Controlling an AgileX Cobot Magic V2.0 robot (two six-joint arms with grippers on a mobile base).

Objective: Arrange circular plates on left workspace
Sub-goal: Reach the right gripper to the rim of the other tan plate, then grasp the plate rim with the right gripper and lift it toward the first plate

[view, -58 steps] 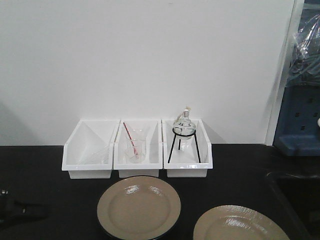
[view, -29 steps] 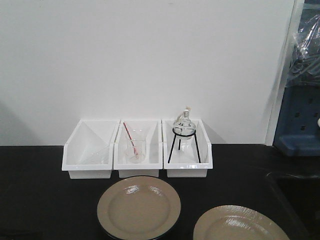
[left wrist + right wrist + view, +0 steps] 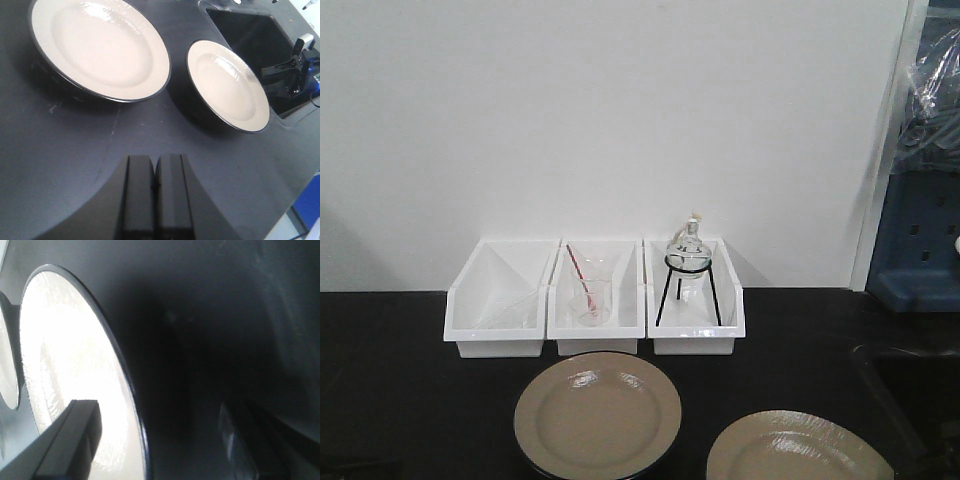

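On the near right of the black countertop (image 3: 390, 400), the right gripper (image 3: 157, 420) hangs open astride the rim of the right plate (image 3: 800, 452), seemingly about to pinch it and carry it left beyond the left plate (image 3: 597, 415); the left gripper (image 3: 155, 164) is closed on nothing

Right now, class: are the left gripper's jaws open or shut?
Shut. In the left wrist view the left gripper has its jaws pressed together with no gap, holding nothing.
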